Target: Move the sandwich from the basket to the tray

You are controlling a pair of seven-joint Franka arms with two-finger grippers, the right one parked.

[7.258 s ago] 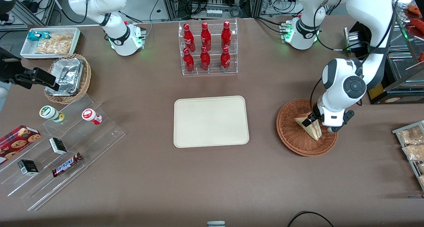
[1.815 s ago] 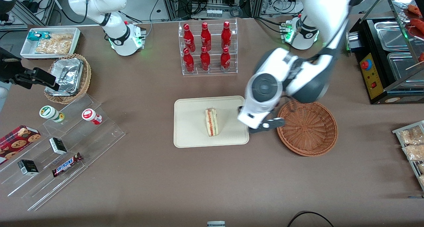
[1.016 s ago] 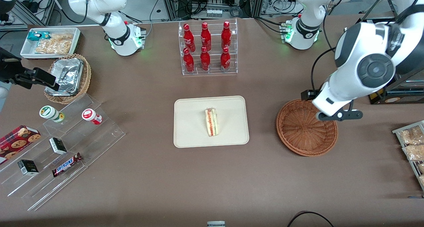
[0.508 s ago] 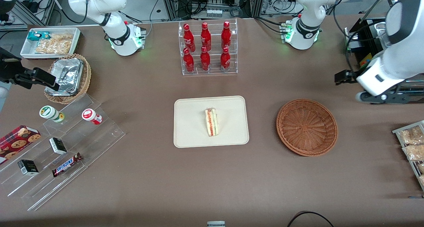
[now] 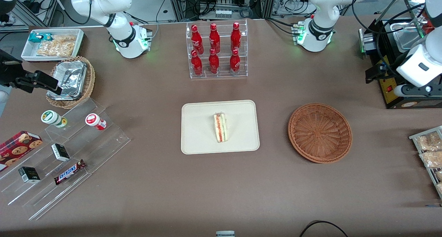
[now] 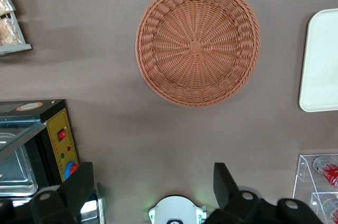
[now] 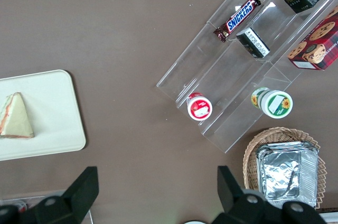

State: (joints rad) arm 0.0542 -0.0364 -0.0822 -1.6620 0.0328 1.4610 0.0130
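The sandwich [image 5: 220, 127] lies on the tray [image 5: 200, 140], at about its centre, filling edge up. The wicker basket [image 5: 320, 132], at the tray's 3 o'clock, holds nothing. The left arm's gripper [image 6: 150, 187] hangs high at about 1 o'clock from the basket, over the table edge by the black warmer [image 5: 390, 92], fingers spread wide and carrying nothing. The placement looks done; a good finish means parking clear without grazing the warmer.

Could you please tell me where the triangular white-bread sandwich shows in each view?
Front view: triangular white-bread sandwich on the cream rectangular tray.
Left wrist view: not in it; only the tray's edge shows, with the empty tool open.
Right wrist view: sandwich on the tray.
Shared landmark: the tray.
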